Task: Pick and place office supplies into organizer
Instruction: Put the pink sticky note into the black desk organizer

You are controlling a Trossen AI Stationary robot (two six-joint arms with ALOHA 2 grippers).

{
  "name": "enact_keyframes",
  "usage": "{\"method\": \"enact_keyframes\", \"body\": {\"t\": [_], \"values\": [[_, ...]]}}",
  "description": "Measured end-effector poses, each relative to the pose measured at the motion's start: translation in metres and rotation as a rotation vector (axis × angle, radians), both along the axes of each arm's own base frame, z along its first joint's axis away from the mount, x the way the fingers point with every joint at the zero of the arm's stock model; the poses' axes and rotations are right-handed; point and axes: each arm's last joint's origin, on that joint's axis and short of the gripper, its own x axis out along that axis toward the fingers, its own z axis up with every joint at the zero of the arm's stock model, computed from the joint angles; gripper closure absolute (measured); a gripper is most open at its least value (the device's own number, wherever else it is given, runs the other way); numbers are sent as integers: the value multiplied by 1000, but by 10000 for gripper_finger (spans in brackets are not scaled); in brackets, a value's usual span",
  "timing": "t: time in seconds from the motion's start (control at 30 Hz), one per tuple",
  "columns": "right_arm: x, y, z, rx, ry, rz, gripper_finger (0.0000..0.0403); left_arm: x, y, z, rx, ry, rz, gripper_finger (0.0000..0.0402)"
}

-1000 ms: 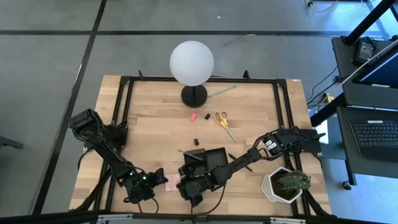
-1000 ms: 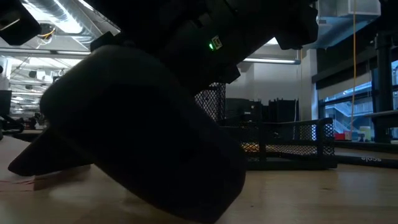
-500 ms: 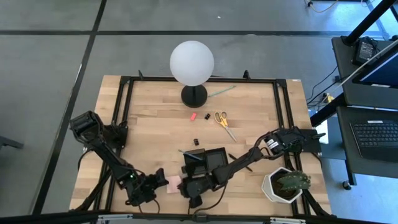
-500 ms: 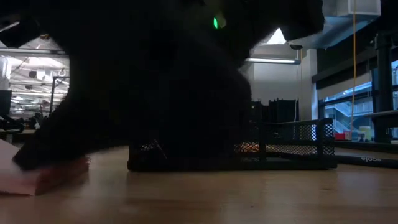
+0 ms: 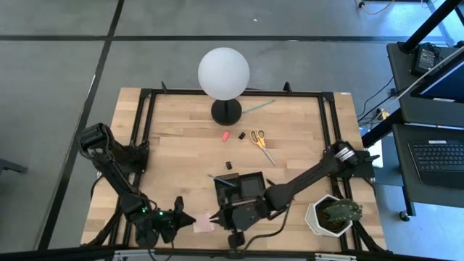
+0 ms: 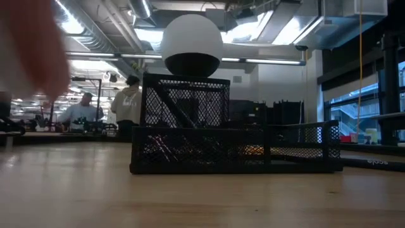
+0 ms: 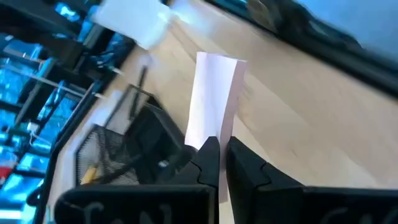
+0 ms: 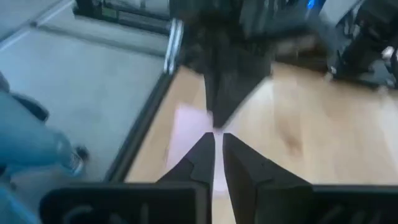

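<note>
The pink sticky-note pad (image 5: 204, 224) is near the table's near edge, between my left gripper (image 5: 187, 217) and my right gripper (image 5: 223, 217). Only my left gripper is shut on it. It shows as a pale strip (image 7: 214, 99) in the left wrist view and as a pink blur (image 6: 31, 50) high in the low view. The black mesh organizer (image 5: 243, 188) lies just beyond them with a pen (image 5: 223, 179) across it. The yellow-handled scissors (image 5: 262, 143), binder clips (image 5: 228, 165), a small pink piece (image 5: 225, 135) and a green stick (image 5: 258, 106) lie farther off. My left gripper pinches the pad by its left end (image 7: 214, 142), coming level from the table's left. The pad stands out ahead of the fingers, lifted clear. My right gripper comes from the table's right. Pink (image 8: 216, 177) fills the narrow gap between its fingers, whose tips nearly meet the left gripper's tips. My right gripper does not hold the pad.
A white globe lamp (image 5: 224, 73) stands on a black base at the far middle. A potted plant (image 5: 333, 214) sits at the near right. A black frame (image 5: 138, 130) runs around the tabletop. People stand in the room behind (image 6: 130, 101).
Both grippers rose off the table, the left one shifting slightly toward the near edge. The pad, lying flat on the wood half a second ago, is lifted clear. The arms that blocked the low view have left it, and the organizer shows there.
</note>
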Motion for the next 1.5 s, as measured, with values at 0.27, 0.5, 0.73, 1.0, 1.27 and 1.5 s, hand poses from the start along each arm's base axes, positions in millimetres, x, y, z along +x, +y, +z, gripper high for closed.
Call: {"method": "enact_keyframes", "body": {"t": [0.27,0.5,0.73,1.0,1.27,1.5], "values": [[-37,-17,62,-27,1,7,366,28,22,33,-43,-54,81,396],[-49,-32,56,-170,76,-118,366,60,51,36,2,-25,109,396],[-83,-77,30,-54,-29,-171,366,80,60,54,73,-73,80,396],[-143,-140,8,107,-174,-176,366,93,76,56,269,-53,56,396],[-177,-170,-29,361,-166,-344,366,107,98,56,561,-6,-33,395],[-181,-170,-35,587,-125,-441,366,114,104,60,614,-38,-139,394]]}}
